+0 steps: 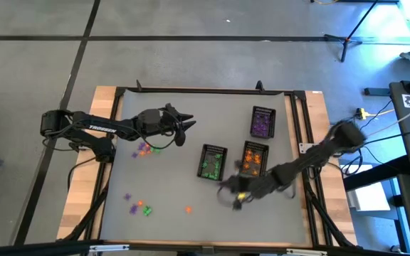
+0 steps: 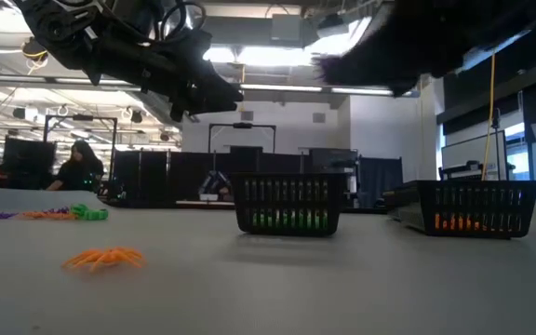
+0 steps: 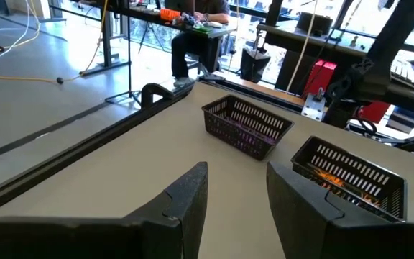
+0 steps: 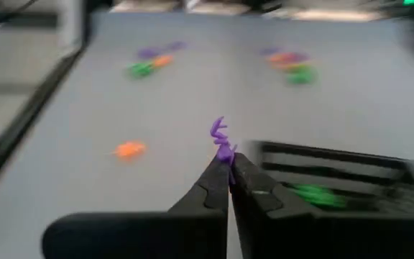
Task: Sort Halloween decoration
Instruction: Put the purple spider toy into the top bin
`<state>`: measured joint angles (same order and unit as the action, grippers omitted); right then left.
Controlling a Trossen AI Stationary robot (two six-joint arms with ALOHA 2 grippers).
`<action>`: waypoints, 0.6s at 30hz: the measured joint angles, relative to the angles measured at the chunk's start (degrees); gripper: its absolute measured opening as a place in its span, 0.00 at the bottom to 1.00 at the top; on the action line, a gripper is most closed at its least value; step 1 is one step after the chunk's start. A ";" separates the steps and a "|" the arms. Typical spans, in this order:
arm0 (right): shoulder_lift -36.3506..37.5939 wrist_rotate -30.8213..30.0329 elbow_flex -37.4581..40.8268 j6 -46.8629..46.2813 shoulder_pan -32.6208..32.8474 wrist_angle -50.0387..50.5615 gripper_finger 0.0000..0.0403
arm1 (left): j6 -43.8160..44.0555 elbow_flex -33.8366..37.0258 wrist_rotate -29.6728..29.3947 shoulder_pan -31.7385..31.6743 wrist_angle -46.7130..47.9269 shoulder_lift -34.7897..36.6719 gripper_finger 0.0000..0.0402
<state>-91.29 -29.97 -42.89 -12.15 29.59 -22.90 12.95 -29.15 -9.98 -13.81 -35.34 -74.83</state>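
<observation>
Right claw (image 4: 228,169) pinched shut on just the tail of a purple trinket (image 4: 221,138); I judge it may slip free before the purple basket (image 1: 263,122) ahead.

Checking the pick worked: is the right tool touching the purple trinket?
Touching. The right wrist view shows the right tool shut on the purple trinket, which sticks out from its tips.

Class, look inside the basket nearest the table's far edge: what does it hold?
The far basket holds purple trinkets. Their number and shapes cannot be made out; the mesh walls cover them.
</observation>
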 joint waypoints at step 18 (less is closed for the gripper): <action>52.89 -32.46 20.04 -31.80 -9.05 52.84 0.03 | 0.00 -0.01 0.00 0.00 0.06 0.00 0.34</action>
<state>-38.40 -62.43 -22.85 -43.96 20.55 29.94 12.95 -29.16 -9.98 -13.81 -35.27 -74.83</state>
